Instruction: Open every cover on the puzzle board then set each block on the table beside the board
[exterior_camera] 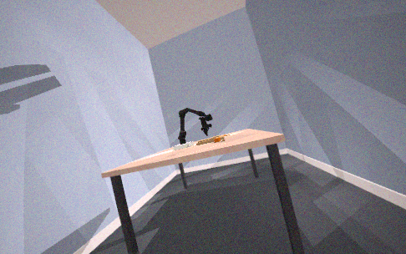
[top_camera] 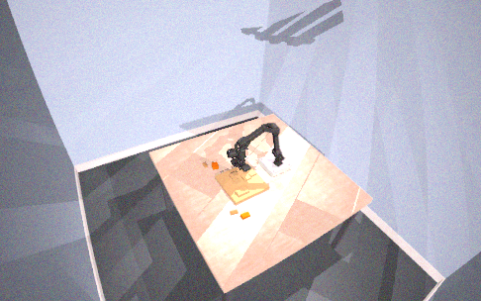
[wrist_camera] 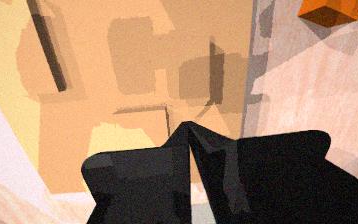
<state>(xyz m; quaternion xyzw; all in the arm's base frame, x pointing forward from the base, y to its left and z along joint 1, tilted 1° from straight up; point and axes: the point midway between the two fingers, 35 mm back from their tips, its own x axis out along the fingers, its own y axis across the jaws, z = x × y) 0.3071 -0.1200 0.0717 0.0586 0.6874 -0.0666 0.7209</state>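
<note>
The wooden puzzle board (top_camera: 235, 197) (wrist_camera: 10, 50) (exterior_camera: 205, 142) lies flat on the table. In the wrist view it shows a long dark slot (wrist_camera: 48, 47) at the left and a shorter dark slot (wrist_camera: 216, 77) at the right; a thin raised edge (wrist_camera: 140, 109) lies just ahead of the fingertips. Patchy shadows make the covers hard to tell apart. My gripper (top_camera: 245, 169) (exterior_camera: 206, 134) (wrist_camera: 186, 126) is shut and empty, above the board's arm-side part. One orange block (top_camera: 215, 165) (wrist_camera: 332, 11) and a small tan block (top_camera: 205, 164) lie beyond one side; another orange block (top_camera: 245, 215) and tan block (top_camera: 234, 212) lie beyond another.
The arm's white base plate (top_camera: 282, 171) is on the table beside the board, and the black arm (top_camera: 270, 127) (exterior_camera: 182, 125) arches from it. The wooden table (top_camera: 315, 218) (exterior_camera: 157, 160) has its edges well beyond the board and blocks.
</note>
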